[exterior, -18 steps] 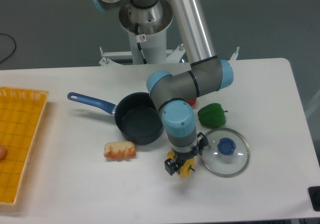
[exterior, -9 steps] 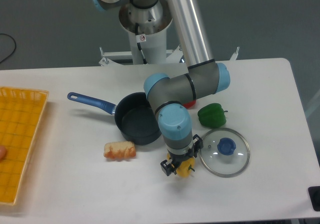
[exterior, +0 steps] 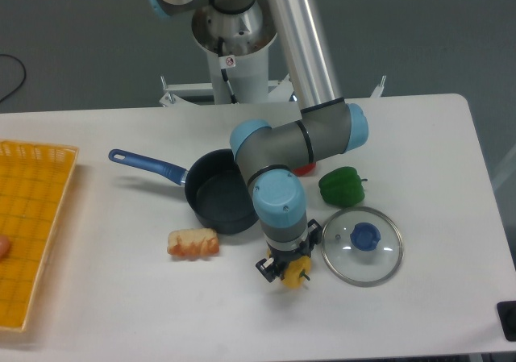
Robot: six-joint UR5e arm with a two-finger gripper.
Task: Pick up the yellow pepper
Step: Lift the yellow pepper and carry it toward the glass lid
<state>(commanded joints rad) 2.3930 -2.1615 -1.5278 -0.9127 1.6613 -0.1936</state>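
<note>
At the front of the counter (exterior: 451, 136), just left of the glass lid (exterior: 362, 245), the claw (exterior: 284, 271) points straight down and is closed on the yellow pepper (exterior: 295, 272), which sits between its fingers (the stem pokes out to the lower right). The pepper is directly under the wrist, so the coming move is, I think, only upward. Compared with one second ago, claw and pepper are shifted a little to the left, away from the lid

Silver tube links run between grey joint housings with light-blue end caps on this arm (exterior: 294, 140). The pale round base column (exterior: 234, 35) carries a small red-ringed sticker and a thin black cable. The gripper (exterior: 284, 267) is small and black.
</note>
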